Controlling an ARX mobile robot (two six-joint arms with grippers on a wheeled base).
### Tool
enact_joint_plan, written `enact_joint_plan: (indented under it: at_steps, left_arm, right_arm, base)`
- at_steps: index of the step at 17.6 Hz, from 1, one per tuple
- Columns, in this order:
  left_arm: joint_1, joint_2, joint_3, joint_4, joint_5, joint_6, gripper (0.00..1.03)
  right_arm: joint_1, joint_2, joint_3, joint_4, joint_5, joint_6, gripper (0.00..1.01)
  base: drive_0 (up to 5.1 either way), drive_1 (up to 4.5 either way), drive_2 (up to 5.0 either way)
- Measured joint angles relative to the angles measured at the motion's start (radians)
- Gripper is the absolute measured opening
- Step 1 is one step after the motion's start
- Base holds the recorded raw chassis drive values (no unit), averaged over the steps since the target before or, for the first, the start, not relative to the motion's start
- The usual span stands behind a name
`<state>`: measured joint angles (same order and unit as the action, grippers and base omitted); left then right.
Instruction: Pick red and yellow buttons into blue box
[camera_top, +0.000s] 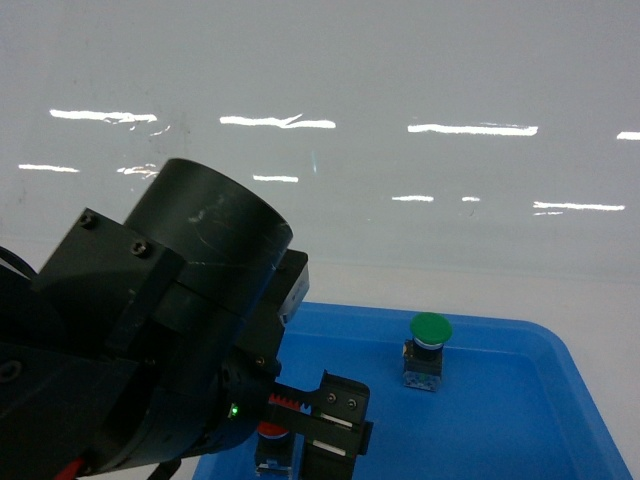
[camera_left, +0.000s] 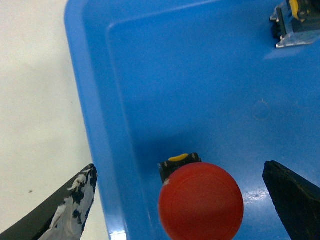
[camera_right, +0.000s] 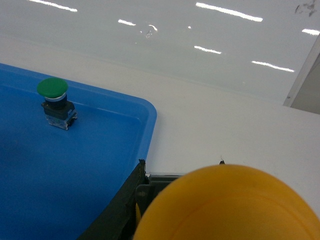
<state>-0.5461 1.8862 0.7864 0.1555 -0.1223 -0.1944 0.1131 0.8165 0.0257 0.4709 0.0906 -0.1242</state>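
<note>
Neither button boxed yet; blue box unseen. Left gripper (camera_left: 192, 200) spread wide, straddling red button (camera_left: 201, 201) in shallow blue tray (camera_left: 95, 125). Right wrist view alone shows yellow button (camera_right: 227, 205), filling the frame at 6 o'clock, apparently grasped by the right gripper. Green button (camera_top: 431, 328) untouched.

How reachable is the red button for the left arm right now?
Probably yes: the left gripper has its jaws open either side of the red button, with nothing above it. One finger hangs outside the blue tray, so its rim might catch on descent.
</note>
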Motion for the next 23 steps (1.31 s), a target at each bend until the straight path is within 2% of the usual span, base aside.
enact_joint_plan:
  at_steps: [5,9,21,23]
  left_arm:
    - [-0.025,0.043,0.021,0.004,0.000,-0.029,0.98]
    - [-0.019,0.081,0.032,0.020,0.003,-0.048,0.98]
    - [-0.021,0.140,-0.014,0.109,-0.046,-0.039,0.98]
    - [-0.018,0.144,-0.020,0.116,-0.064,-0.031,0.84]
  right_arm:
    - [0.000,0.000,0.000,0.000,0.000,0.000,0.35]
    - [0.000,0.000,0.000,0.000,0.000,0.000,0.35]
    - [0.000,0.000,0.000,0.000,0.000,0.000,0.35]
    - [0.000,0.000,0.000,0.000,0.000,0.000,0.35]
  base:
    - [0.0,0.00,0.0]
    - [0.0,0.00,0.0]
    - [0.0,0.00,0.0]
    - [0.0,0.00,0.0]
